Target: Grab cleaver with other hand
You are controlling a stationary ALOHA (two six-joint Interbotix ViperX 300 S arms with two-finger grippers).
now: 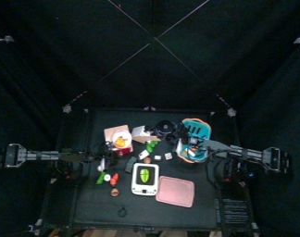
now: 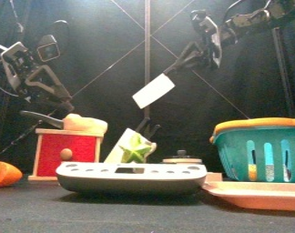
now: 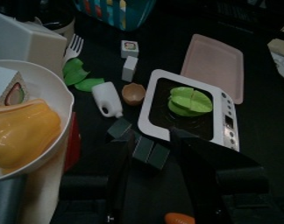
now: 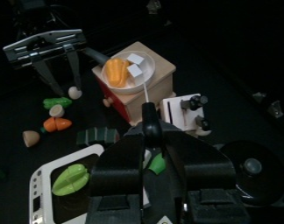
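Note:
The cleaver (image 2: 154,91), with a white blade and dark handle, hangs tilted in the air above the table's middle. My right gripper (image 4: 151,131) is shut on it; the blade shows edge-on as a thin white line (image 4: 145,96) rising from the jaws. In the top view the cleaver (image 1: 143,130) is near the teal basket. My left gripper (image 3: 135,140) is open and empty, low over the table beside the scale. In the right wrist view it (image 4: 57,57) hangs with jaws spread, a short way from the cleaver.
A wooden box (image 2: 65,150) carries a pan of food (image 3: 22,114). A white scale (image 2: 132,177) holds a green star fruit. A pink board (image 3: 215,61), a teal basket (image 2: 262,150), a white bottle (image 3: 106,98), a fork and small vegetables lie around.

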